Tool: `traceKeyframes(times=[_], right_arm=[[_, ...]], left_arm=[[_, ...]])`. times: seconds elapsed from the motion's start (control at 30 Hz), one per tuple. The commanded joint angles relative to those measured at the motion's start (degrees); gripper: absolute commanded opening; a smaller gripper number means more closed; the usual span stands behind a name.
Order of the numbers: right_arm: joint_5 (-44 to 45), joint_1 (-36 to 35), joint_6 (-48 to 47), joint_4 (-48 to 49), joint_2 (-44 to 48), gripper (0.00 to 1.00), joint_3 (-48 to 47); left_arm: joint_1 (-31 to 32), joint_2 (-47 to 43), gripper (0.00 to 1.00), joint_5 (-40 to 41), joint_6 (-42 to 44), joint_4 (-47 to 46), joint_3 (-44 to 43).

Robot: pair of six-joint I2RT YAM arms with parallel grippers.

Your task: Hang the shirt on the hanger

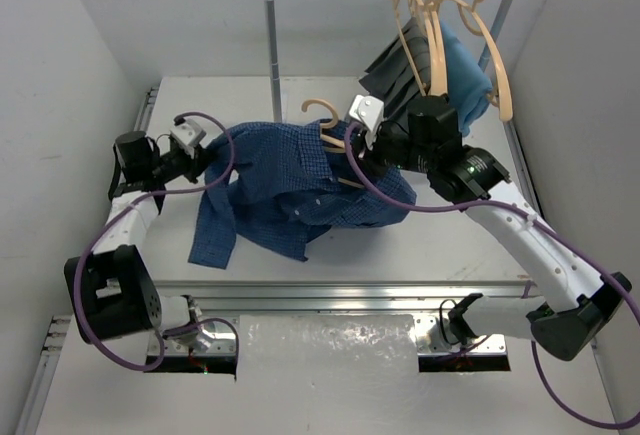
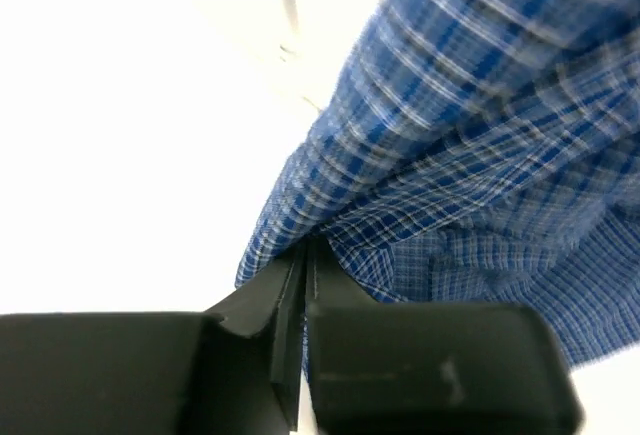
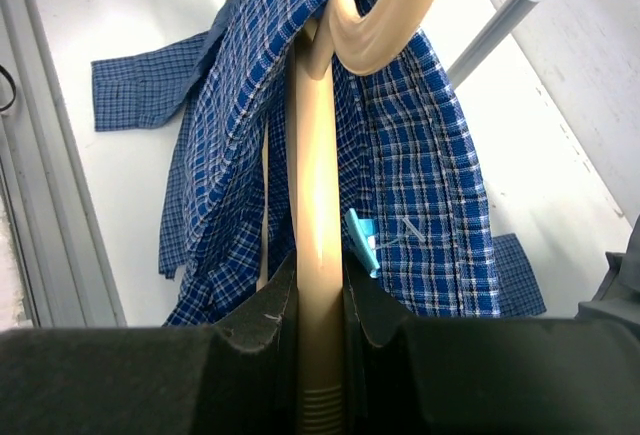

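I hold the dark blue checked shirt (image 1: 290, 190) bunched over the table's middle, a sleeve trailing toward the near edge, draped around the tan hanger (image 3: 318, 205).

Dark blue shirt (image 1: 285, 190) with a fine white check, pale tan hanger (image 3: 318, 205).
Black left hand (image 2: 303, 285), black right hand (image 3: 320, 300); turquoise label (image 3: 362, 240) just beside the right one.

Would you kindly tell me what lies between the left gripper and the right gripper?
The shirt fills that stretch in the top view: the left gripper pinches its edge, the right gripper grips the hanger beneath it.
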State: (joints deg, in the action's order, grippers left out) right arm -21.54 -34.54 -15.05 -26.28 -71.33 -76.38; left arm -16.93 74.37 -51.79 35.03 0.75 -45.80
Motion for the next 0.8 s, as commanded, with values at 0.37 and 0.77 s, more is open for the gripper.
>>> traceKeyframes(times=[0.37,0.77], right_arm=[[-1.0,6.2,0.9,0.2,3.1,0.0,-3.1],[-3.1,6.2,-0.9,-0.4,6.8,0.0,-1.8]], left_arm=[[-11.8,9.2,0.0,-3.3,-9.0,-8.5,-3.3],[-12.7,8.6,0.0,-7.6,-0.2,3.8,-6.5]])
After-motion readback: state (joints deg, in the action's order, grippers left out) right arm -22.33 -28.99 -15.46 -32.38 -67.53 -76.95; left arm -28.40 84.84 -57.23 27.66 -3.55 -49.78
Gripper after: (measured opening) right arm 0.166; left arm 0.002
